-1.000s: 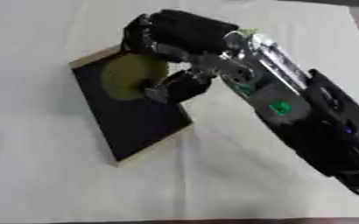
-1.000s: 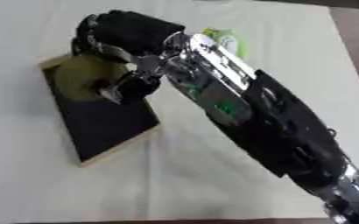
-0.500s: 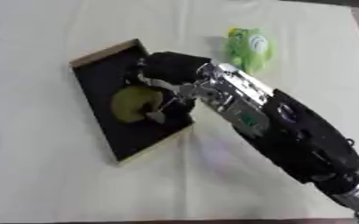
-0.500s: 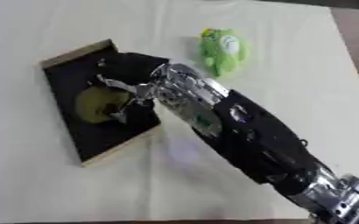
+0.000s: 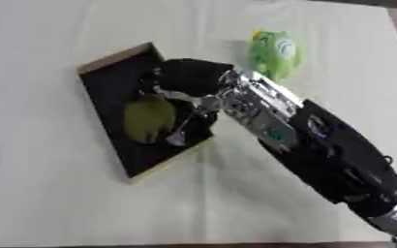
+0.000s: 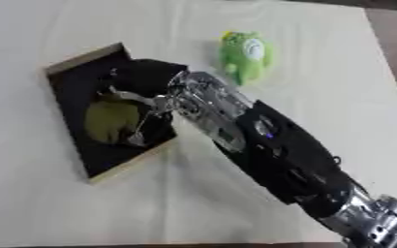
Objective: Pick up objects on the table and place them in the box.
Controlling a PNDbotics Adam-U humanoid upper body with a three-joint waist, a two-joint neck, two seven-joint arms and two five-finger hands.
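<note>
Over box (image 5: 109, 82), right hand (image 5: 185, 80) — fingers spread, olive object (image 5: 148, 118) beneath

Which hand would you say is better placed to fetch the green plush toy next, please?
Probably the right hand: it is over the box beside the olive-green round object, and the green plush toy lies just beyond its forearm. The left hand shows in neither view.

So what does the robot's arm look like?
The right arm is chunky and mostly black, with a shiny silver wrist section and a small green mark on its side. The right hand is black, with thick fingers.
</note>
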